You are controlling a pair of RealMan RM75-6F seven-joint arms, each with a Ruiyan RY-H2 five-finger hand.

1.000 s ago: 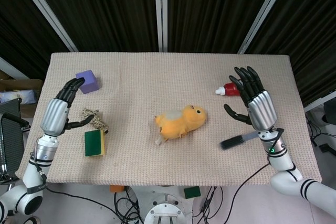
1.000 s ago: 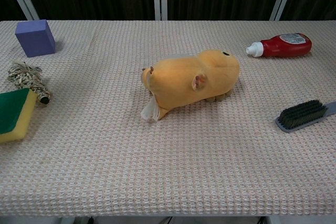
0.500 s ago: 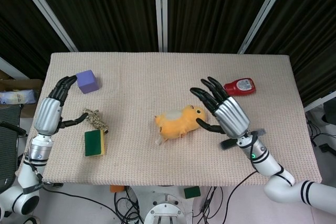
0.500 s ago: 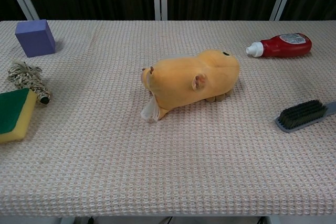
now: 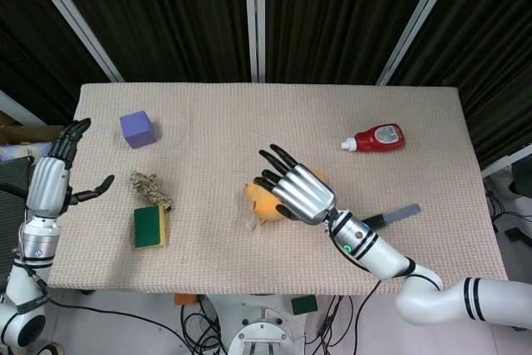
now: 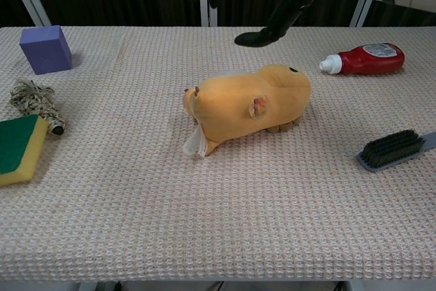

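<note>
The yellow plush toy (image 6: 248, 105) lies lengthwise, head toward the ketchup bottle (image 5: 376, 137); the right hand (image 5: 295, 189) hovers above with fingers spread, bare worktop (image 5: 249, 122) all round.

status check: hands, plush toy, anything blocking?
Right hand open, above the plush toy, not touching. Left hand open, off the table's left edge. Nothing blocking; brush and bottle well aside.

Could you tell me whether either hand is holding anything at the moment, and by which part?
Nothing is held: the right hand hovers open above the plush toy; the left hand is open.
</note>
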